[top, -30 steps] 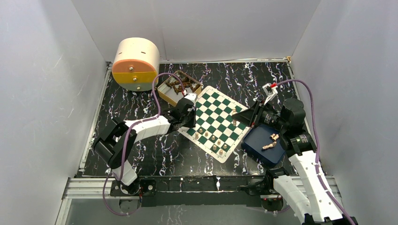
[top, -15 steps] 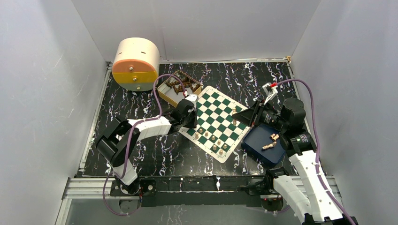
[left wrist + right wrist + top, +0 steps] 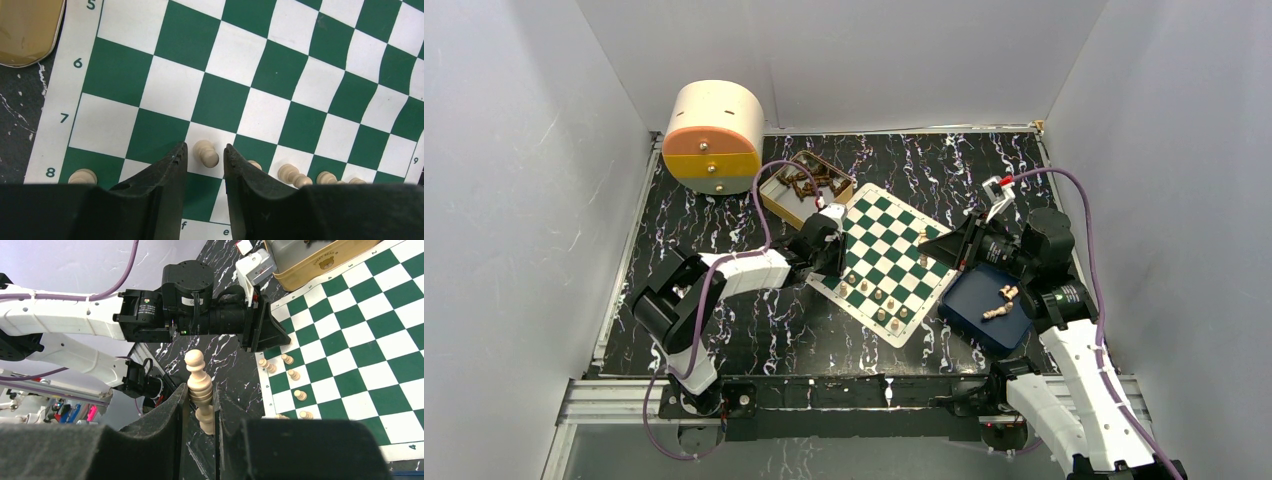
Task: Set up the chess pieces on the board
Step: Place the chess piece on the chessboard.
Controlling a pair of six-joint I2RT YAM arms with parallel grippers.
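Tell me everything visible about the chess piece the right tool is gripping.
The chess piece is light tan turned wood: a round ball head, a collar below it, a ringed body, then a narrower stem and base. It stands nearly upright, clamped at mid-body in the right tool between two dark fingers. The head rises clear above the fingertips. Only the fingers touch it, as far as shows. Its rank I cannot tell.

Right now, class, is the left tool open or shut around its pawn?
Open: the left tool straddles the pawn with board showing either side.
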